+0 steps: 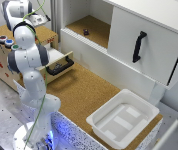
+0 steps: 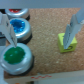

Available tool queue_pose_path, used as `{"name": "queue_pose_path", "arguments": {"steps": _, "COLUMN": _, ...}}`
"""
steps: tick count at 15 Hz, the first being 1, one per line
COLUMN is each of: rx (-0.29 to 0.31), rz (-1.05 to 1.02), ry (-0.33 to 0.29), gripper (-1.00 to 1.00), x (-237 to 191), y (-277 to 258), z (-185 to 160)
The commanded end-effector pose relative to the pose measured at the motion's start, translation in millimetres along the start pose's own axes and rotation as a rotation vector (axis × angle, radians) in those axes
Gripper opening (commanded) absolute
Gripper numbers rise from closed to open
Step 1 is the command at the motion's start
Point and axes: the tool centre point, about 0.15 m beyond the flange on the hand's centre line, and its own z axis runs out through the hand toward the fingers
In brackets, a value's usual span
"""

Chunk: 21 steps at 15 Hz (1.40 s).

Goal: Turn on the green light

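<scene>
Cork-topped table (image 1: 84, 90) fills your exterior view, with a white tray (image 1: 123, 119) at five o'clock and the arm over the box (image 1: 4, 60) at ten o'clock. Your pincer (image 2: 40, 30) hangs released, empty. One finger (image 2: 9, 30) tips over the green light (image 2: 16, 57), beside the blue button (image 2: 19, 26).

Exterior view: high and well back, angled down over the cork worktop (image 1: 84, 92), whole arm in frame. Wrist view: close, straight down past the fingertips (image 2: 10, 31). Shared area: the button row, incl. the green light (image 2: 15, 56) (image 1: 15, 47).
</scene>
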Motion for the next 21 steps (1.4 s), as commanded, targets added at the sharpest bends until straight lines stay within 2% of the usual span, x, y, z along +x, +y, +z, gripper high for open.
{"name": "queue_pose_path", "arguments": {"steps": 1, "rx": -0.103, "rz": -0.008, "ry": -0.045, "gripper": 1.00, "x": -3.2, "y": -54.2, "z": 1.1}}
{"name": "queue_pose_path", "arguments": {"steps": 2, "rx": -0.121, "rz": -0.036, "ry": -0.023, "gripper": -1.00, "x": -7.9, "y": -58.4, "z": 1.5}}
{"name": "queue_pose_path", "arguments": {"steps": 4, "rx": -0.103, "rz": -0.081, "ry": 0.046, "gripper": -1.00, "x": -17.4, "y": -53.8, "z": 2.9}}
{"name": "queue_pose_path", "arguments": {"steps": 5, "rx": -0.068, "rz": -0.118, "ry": 0.081, "gripper": -1.00, "x": -20.6, "y": -53.0, "z": 5.3}}
{"name": "queue_pose_path", "arguments": {"steps": 6, "rx": -0.069, "rz": -0.139, "ry": 0.092, "gripper": -1.00, "x": -21.4, "y": -54.5, "z": 11.1}}
{"name": "queue_pose_path", "arguments": {"steps": 10, "rx": -0.001, "rz": -0.247, "ry": 0.135, "gripper": -1.00, "x": -26.5, "y": -67.7, "z": 28.5}}
{"name": "queue_pose_path", "arguments": {"steps": 13, "rx": -0.048, "rz": -0.222, "ry": 0.131, "gripper": -1.00, "x": -18.4, "y": -59.9, "z": 31.1}}
{"name": "queue_pose_path", "arguments": {"steps": 15, "rx": -0.115, "rz": -0.214, "ry": 0.087, "gripper": -1.00, "x": -15.5, "y": -54.9, "z": 39.6}}
{"name": "queue_pose_path", "arguments": {"steps": 19, "rx": -0.129, "rz": -0.194, "ry": 0.046, "gripper": -1.00, "x": -14.1, "y": -48.2, "z": 52.4}}
{"name": "queue_pose_path", "arguments": {"steps": 21, "rx": -0.104, "rz": -0.158, "ry": 0.055, "gripper": -1.00, "x": -14.1, "y": -41.5, "z": 61.8}}
